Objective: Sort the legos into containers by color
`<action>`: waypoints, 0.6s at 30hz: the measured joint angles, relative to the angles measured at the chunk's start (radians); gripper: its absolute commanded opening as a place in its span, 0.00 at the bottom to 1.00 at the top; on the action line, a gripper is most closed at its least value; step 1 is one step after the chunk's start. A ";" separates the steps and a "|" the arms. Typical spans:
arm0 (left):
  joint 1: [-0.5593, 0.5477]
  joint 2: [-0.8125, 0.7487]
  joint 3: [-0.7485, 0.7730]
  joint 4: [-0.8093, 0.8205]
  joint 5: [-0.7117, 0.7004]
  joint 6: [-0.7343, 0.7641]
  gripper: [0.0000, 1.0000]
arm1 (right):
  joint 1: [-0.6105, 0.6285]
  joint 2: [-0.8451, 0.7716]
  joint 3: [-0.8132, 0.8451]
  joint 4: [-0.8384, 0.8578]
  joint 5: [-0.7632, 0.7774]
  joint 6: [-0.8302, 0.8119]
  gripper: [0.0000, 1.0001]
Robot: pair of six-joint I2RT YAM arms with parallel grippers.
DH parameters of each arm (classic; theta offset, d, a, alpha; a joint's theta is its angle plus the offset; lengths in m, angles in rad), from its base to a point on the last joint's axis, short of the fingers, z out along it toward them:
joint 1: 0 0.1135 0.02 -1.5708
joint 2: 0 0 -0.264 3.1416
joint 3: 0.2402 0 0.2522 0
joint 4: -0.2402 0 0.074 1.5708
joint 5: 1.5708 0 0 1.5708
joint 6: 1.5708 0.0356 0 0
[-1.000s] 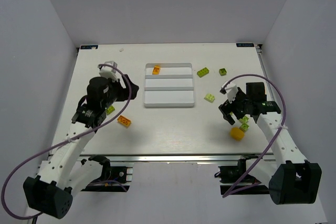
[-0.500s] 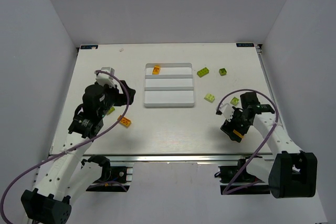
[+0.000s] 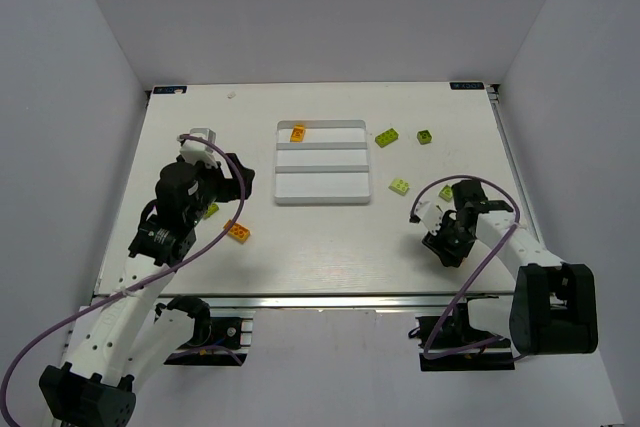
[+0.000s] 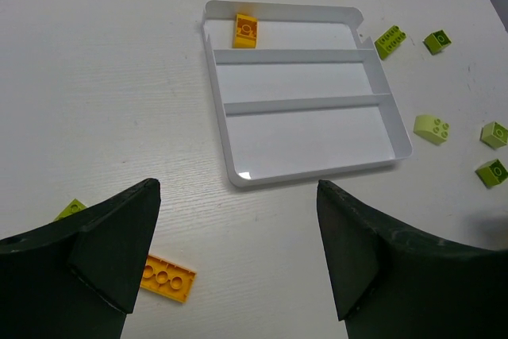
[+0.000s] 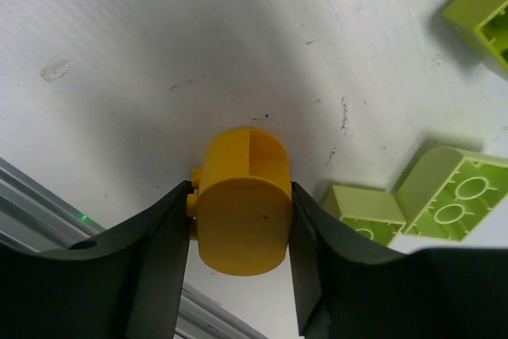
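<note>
- The left claw (image 4: 236, 196) is hanging spread wide above the left half of the counter (image 3: 330, 247) and is gripping nothing.
- A flat orange plate (image 4: 167, 278) and a lime brick (image 4: 71, 209) are lying loose below the left claw, left of the tray and nearer than it.
- The tray (image 3: 322, 203) is sitting at mid-counter with its three long compartments running left to right. The far compartment (image 3: 335, 133) is holding one orange brick (image 3: 297, 132) at its left end. The middle and near compartments are showing no bricks.
- To the right of the tray, a lime double brick (image 3: 386, 137) and a darker green brick (image 3: 424, 136) are lying off its far right corner. A pale lime brick (image 3: 399, 186) is lying just beside the near compartment's right end.
- The right claw (image 5: 240, 196) is pressing its fingers against two opposite sides of a yellow-orange brick (image 5: 242, 232) at the near right of the counter, close to the near edge. The brick appears to be resting on the surface. A small lime brick (image 5: 361, 216) and a larger lime brick (image 5: 456, 200) are lying just beside it.
- Step in hand, as judged: the right arm is picking up an orange-family piece. The sorting is at an early stage, with one brick in the tray and the rest lying loose.
- Next move, as judged: the pinched brick is calling for a straight lift clear of its lime neighbours. It should then be carried to the far compartment and released beside the orange brick there.
- The flat plate under the left claw is likely calling for a low pinch on its thin edges.
</note>
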 measured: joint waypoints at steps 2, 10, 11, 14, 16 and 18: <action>0.000 0.000 0.000 0.000 -0.004 0.001 0.89 | 0.001 -0.001 0.001 0.005 -0.006 -0.003 0.10; 0.000 -0.002 -0.010 0.008 0.024 0.023 0.89 | 0.077 0.064 0.283 -0.079 -0.138 0.023 0.03; 0.000 -0.004 -0.012 0.008 0.031 0.027 0.89 | 0.099 0.091 0.350 -0.082 -0.157 0.033 0.03; 0.000 -0.014 -0.026 0.019 0.043 0.040 0.89 | 0.180 0.181 0.541 -0.039 -0.204 0.081 0.03; 0.000 -0.016 -0.029 0.023 0.046 0.049 0.89 | 0.240 0.254 0.645 0.014 -0.219 0.118 0.03; 0.000 -0.016 -0.035 0.032 0.046 0.059 0.89 | 0.292 0.351 0.756 0.052 -0.222 0.159 0.03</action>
